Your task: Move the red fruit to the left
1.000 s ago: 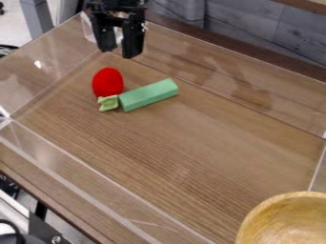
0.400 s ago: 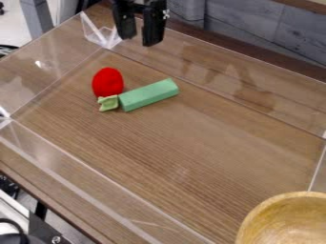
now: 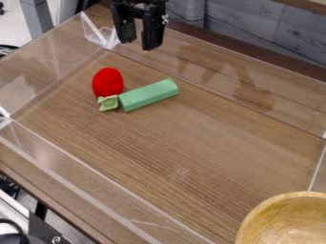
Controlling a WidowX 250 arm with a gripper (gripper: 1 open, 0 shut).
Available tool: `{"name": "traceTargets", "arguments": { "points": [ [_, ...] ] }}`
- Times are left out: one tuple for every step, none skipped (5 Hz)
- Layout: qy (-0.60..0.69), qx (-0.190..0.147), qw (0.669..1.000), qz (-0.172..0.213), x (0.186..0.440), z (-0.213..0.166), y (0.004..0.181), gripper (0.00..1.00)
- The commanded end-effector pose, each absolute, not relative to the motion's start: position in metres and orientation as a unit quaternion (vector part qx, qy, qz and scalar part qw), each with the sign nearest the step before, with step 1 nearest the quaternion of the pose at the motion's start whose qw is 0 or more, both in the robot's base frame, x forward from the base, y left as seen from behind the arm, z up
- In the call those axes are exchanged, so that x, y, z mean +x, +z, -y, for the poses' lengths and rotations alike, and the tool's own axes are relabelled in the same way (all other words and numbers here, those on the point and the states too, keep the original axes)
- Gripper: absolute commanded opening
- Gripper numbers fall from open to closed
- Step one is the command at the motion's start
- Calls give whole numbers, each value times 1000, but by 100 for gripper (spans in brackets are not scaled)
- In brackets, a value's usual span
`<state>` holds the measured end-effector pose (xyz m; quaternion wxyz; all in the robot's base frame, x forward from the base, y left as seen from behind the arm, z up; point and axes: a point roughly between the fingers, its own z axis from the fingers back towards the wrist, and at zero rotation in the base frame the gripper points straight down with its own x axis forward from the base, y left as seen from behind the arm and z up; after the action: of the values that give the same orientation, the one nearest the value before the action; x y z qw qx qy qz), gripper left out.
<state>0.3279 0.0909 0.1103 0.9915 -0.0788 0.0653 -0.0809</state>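
1. Beside the block, at its left end, lies the red fruit, its red body up-left of the block's end and its pale green cap pointing down toward that end; cap and block appear to touch, though the contact is too small to confirm.
2. Both objects rest on the wooden tray floor, which is enclosed by clear walls.
3. Above and behind the block, near the tray's far wall, hangs the gripper, pointing steeply downward.
4. Its two dark fingers stand apart with a visible gap between them, and nothing is held in that gap.
5. The gripper is well apart from the fruit: it sits up and to the right of it in the view, and contacts neither fruit nor block.
6. A bowl rim shows at the lower right corner, far from the block and outside the working area.
7. Judged progress: the task looks done or near its end. No grasp is made, and the fruit lies free on the floor.
8. Remaining work, as judged from this layout: little or nothing, only keeping the gripper clear of the fruit.
9. Open floor lies to the left of the fruit, toward the left wall.
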Motion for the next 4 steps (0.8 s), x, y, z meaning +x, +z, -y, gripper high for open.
{"name": "traceTargets", "arguments": {
  "points": [
    [-98,-67,992,-41,328,-83,131,100],
    [-100,-68,992,-40,327,-77,135,100],
    [-102,-68,992,-39,328,-74,137,100],
    [-106,-69,991,-39,327,-71,140,100]
  ]
}}
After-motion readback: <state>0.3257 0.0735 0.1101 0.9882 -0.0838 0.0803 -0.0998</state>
